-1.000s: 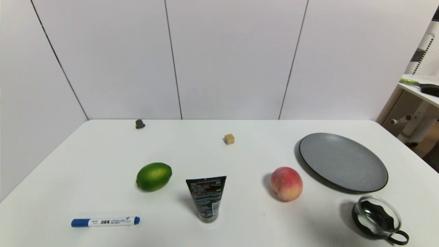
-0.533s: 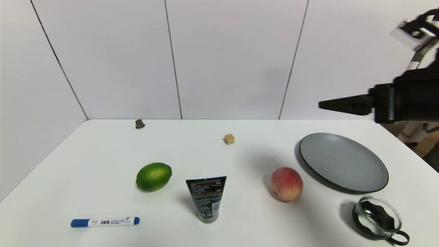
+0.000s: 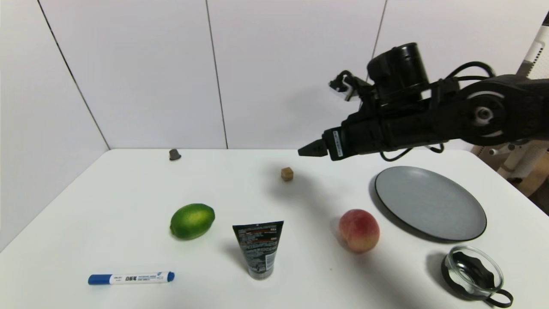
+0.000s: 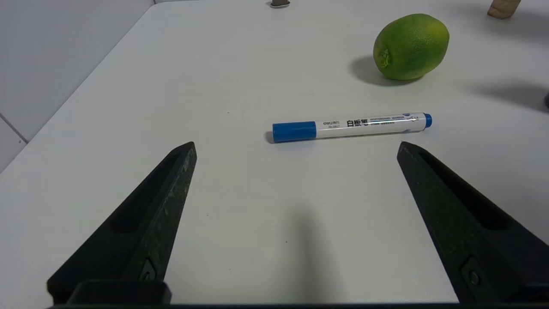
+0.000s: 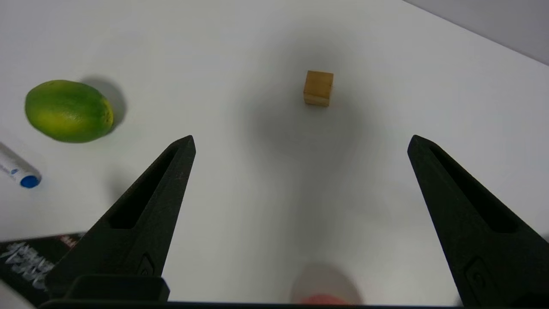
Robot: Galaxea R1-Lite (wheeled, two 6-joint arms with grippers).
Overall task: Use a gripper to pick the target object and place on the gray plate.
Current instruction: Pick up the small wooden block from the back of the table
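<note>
I hold the right pincer (image 5: 300, 141) wide above the bench (image 3: 107, 214), lining up on the cube (image 5: 318, 88).

You had a tan-brown cube (image 3: 287, 174) on the white table (image 3: 107, 206), a matte gray plate (image 3: 430, 202) with a dark rim, and a green lime (image 3: 192, 220). Your right end effector (image 3: 307, 151) was black; the marker (image 3: 131, 278) was white with a blue cap, the peach (image 3: 359, 230) red and yellow.

A lab: bare white table (image 3: 107, 206) boxed in by plain white wall panels (image 3: 291, 73).
</note>
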